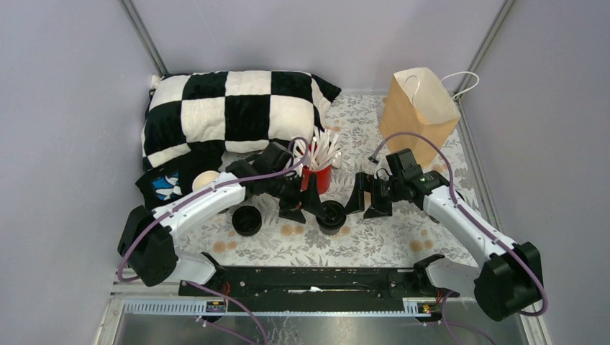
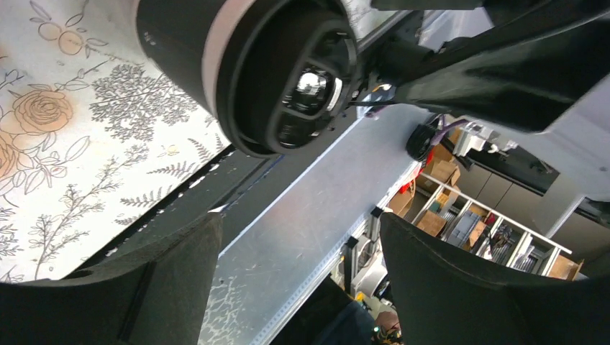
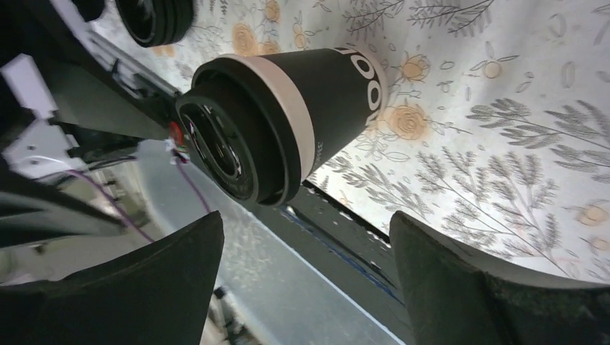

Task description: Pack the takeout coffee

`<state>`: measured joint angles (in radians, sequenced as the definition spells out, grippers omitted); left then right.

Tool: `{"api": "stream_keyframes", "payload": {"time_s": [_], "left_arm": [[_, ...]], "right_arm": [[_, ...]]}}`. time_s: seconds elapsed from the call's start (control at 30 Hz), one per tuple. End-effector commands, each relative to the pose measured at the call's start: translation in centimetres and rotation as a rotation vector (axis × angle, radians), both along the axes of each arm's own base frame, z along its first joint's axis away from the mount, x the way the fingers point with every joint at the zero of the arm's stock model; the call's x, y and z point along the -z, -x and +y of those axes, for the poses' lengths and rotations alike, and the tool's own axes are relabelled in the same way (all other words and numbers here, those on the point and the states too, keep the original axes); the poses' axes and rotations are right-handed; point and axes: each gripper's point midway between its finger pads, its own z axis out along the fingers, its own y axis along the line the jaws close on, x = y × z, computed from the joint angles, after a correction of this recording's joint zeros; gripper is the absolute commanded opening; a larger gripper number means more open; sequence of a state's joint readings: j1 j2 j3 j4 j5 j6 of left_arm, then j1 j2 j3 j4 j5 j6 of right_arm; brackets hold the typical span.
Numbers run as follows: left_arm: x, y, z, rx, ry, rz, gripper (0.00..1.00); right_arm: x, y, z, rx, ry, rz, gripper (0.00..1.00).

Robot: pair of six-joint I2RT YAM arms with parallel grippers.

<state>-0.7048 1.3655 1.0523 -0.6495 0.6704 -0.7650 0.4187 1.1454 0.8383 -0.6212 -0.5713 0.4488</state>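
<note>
**One lidded coffee and a loose lid on the counter, both hands released**

One takeout coffee cup point(image 1: 331, 215) stands upright on the floral counter point(image 1: 374, 244), its black lid on. It sits between the left hand point(image 1: 303, 208) and the right hand point(image 1: 365, 208). Both hands are spread wide and grasp nothing. In the left wrist view the cup's lid point(image 2: 288, 79) lies beyond the fingers point(image 2: 144, 287). In the right wrist view its dark side point(image 3: 338, 93) also lies beyond the fingers point(image 3: 467, 287).

A loose black lid lies further left, beside the left arm.

A red cup point(image 1: 321, 178) behind the left hand holds a bunch of white sticks point(image 1: 321, 151). A brown paper bag point(image 1: 419, 111) stands upright at the far right; what it holds cannot be told.
</note>
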Motion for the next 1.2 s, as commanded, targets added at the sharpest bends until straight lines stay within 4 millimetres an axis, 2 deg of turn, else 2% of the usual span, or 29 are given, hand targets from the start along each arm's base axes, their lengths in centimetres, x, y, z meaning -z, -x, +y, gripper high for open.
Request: {"api": "stream_keyframes", "payload": {"time_s": [0.0,0.23,0.5,0.67,0.83,0.93,1.17], "left_arm": [[1.0,-0.4,-1.0,0.008,0.052,-0.033,0.82],[3.4,-0.3,-1.1,-0.014,0.052,-0.006,0.69],[4.5,-1.3,-0.5,-0.077,0.008,-0.035,0.54],[4.9,-1.8,0.0,-0.115,-0.007,-0.04,0.46],[5.1,-2.3,0.3,-0.137,-0.019,-0.047,0.42],[5.1,-2.4,0.4,-0.143,-0.021,-0.045,0.41],[4.8,-2.7,0.4,-0.144,-0.023,-0.058,0.41]], "right_arm": [[-3.1,-0.9,2.7,-0.07,-0.28,-0.034,0.89],[-1.4,-0.6,3.0,-0.082,-0.3,0.02,0.81],[-0.2,-0.4,1.7,-0.028,-0.262,0.032,0.71],[0.4,-0.1,1.8,-0.047,-0.278,0.058,0.66],[0.8,-0.1,1.8,-0.06,-0.277,0.066,0.66],[1.2,-0.4,1.7,-0.041,-0.265,0.064,0.6],[1.3,-1.1,1.9,-0.003,-0.273,0.064,0.55]]}}
